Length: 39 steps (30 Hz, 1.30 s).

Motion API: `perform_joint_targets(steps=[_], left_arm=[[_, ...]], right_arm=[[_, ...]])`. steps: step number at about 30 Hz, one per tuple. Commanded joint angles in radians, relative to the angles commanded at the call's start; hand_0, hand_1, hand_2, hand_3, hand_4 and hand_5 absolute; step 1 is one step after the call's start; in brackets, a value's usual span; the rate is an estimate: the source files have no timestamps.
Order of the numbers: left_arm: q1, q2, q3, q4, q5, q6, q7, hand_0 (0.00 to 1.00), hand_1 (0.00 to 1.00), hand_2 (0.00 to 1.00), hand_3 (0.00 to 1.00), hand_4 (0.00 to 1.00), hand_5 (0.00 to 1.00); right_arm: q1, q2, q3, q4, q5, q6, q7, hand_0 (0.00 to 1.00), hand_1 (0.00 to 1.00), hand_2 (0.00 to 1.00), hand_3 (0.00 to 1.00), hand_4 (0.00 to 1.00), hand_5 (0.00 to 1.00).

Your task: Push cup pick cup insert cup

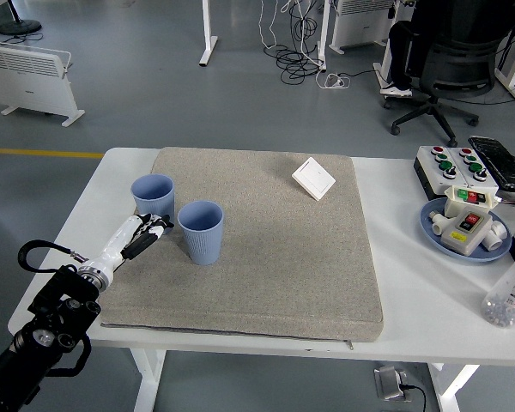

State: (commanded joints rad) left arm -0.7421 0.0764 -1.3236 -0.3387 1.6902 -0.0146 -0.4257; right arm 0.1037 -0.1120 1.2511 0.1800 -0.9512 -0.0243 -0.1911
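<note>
Two blue cups on the grey mat [266, 249] covering most of the white table [412, 292], both upright and open end up. Far cup [153, 197] near the mat's left edge, near cup [201, 232] just to its right and a bit closer to the camera, small gap between them. Left hand [144, 232] reaching in from the lower left on its black arm, white with black fingers, parked right at the base of the far cup on the near side and just left of the near cup. Looks like fingertips touching or almost touching the far cup, too small to say for sure. Fingers stretched forward and loosely together, not wrapped around anything. Right hand nowhere to be seen. Elsewhere: small white square pad [313, 178] tilted on the mat's far right area, blue plate [438, 230] with switch parts at the table's right side, button box [455, 167] behind it, clear bottle [511, 296] at the right edge.
</note>
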Motion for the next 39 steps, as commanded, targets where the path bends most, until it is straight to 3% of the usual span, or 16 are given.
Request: perform_joint_targets(steps=[5, 7, 8, 13, 14, 15, 19, 20, 25, 26, 29, 31, 32, 37, 38, 39], left_arm=[[0.025, 0.017, 0.009, -0.048, -0.006, -0.004, 0.004, 0.826, 0.776, 0.748, 0.634, 0.564, 0.998], [0.04, 0.029, 0.017, -0.075, -0.013, -0.005, 0.005, 0.826, 0.776, 0.748, 0.634, 0.564, 0.998], [0.054, 0.041, 0.021, -0.1, -0.018, -0.005, 0.007, 0.755, 0.73, 0.704, 0.631, 0.561, 0.998], [0.104, 0.075, 0.009, -0.188, -0.017, -0.005, 0.021, 0.755, 0.73, 0.704, 0.631, 0.561, 0.998], [0.109, 0.077, 0.007, -0.198, -0.015, -0.005, 0.022, 0.676, 0.682, 0.661, 0.621, 0.558, 0.998], [0.123, 0.084, -0.002, -0.22, -0.01, -0.006, 0.028, 0.676, 0.682, 0.661, 0.621, 0.558, 0.998], [0.185, 0.123, -0.026, -0.35, 0.022, -0.035, 0.064, 0.676, 0.682, 0.661, 0.621, 0.558, 0.998], [0.201, 0.139, -0.026, -0.388, 0.032, -0.041, 0.073, 0.611, 0.652, 0.634, 0.61, 0.562, 0.998], [0.235, 0.19, -0.034, -0.548, 0.068, -0.051, 0.102, 0.611, 0.652, 0.634, 0.61, 0.562, 0.998], [0.239, 0.2, -0.037, -0.583, 0.079, -0.053, 0.109, 0.538, 0.639, 0.628, 0.61, 0.605, 0.998], [0.24, 0.23, -0.04, -0.7, 0.11, -0.05, 0.125, 0.538, 0.639, 0.628, 0.61, 0.605, 0.998], [0.228, 0.252, -0.022, -0.771, 0.14, -0.023, 0.153, 0.538, 0.639, 0.628, 0.61, 0.605, 0.998], [0.221, 0.259, -0.011, -0.81, 0.162, -0.006, 0.173, 0.6, 0.68, 0.693, 0.676, 0.672, 0.836], [0.162, 0.278, 0.069, -0.917, 0.329, 0.008, 0.308, 0.6, 0.68, 0.693, 0.676, 0.672, 0.836], [0.145, 0.276, 0.091, -0.924, 0.352, -0.002, 0.33, 0.832, 0.831, 0.919, 0.862, 0.84, 0.65], [0.128, 0.273, 0.11, -0.925, 0.369, -0.019, 0.351, 0.832, 0.831, 0.919, 0.862, 0.84, 0.65]], right_arm=[[0.002, -0.001, 0.003, 0.0, -0.003, 0.0, 0.0, 0.756, 0.628, 0.651, 0.559, 0.084, 0.469], [0.002, -0.001, 0.003, 0.0, -0.004, 0.0, 0.0, 0.756, 0.628, 0.651, 0.559, 0.084, 0.469], [0.002, -0.001, 0.004, 0.0, -0.003, 0.0, 0.0, 0.756, 0.628, 0.651, 0.559, 0.084, 0.469], [0.0, -0.002, 0.006, 0.0, 0.002, 0.0, 0.002, 0.756, 0.628, 0.651, 0.559, 0.084, 0.469], [0.0, -0.003, 0.006, 0.0, 0.002, 0.0, 0.002, 0.756, 0.628, 0.651, 0.559, 0.084, 0.468], [-0.001, -0.003, 0.008, 0.0, 0.001, 0.0, 0.002, 0.756, 0.628, 0.651, 0.559, 0.084, 0.468], [0.0, -0.003, 0.011, 0.0, -0.002, 0.0, 0.003, 0.756, 0.628, 0.651, 0.559, 0.084, 0.468], [-0.001, -0.004, 0.011, 0.0, 0.002, -0.001, 0.003, 0.756, 0.628, 0.65, 0.559, 0.084, 0.467], [-0.001, -0.006, 0.013, 0.0, 0.005, -0.001, 0.004, 0.756, 0.628, 0.65, 0.559, 0.084, 0.467], [-0.002, -0.006, 0.013, 0.0, 0.004, -0.001, 0.004, 0.756, 0.628, 0.65, 0.559, 0.084, 0.468], [-0.004, -0.006, 0.015, 0.0, 0.005, -0.001, 0.004, 0.756, 0.628, 0.65, 0.559, 0.084, 0.468], [-0.005, -0.007, 0.016, 0.0, 0.004, -0.002, 0.004, 0.756, 0.628, 0.65, 0.559, 0.084, 0.468], [-0.006, -0.007, 0.016, 0.0, 0.004, -0.002, 0.003, 0.756, 0.627, 0.651, 0.559, 0.084, 0.466], [-0.01, -0.007, 0.018, 0.0, 0.001, -0.002, 0.001, 0.756, 0.627, 0.651, 0.559, 0.084, 0.466], [-0.01, -0.007, 0.018, 0.0, 0.001, -0.003, 0.0, 0.756, 0.628, 0.65, 0.559, 0.084, 0.467], [-0.011, -0.007, 0.018, 0.0, 0.001, -0.003, 0.0, 0.756, 0.628, 0.65, 0.559, 0.084, 0.467]])
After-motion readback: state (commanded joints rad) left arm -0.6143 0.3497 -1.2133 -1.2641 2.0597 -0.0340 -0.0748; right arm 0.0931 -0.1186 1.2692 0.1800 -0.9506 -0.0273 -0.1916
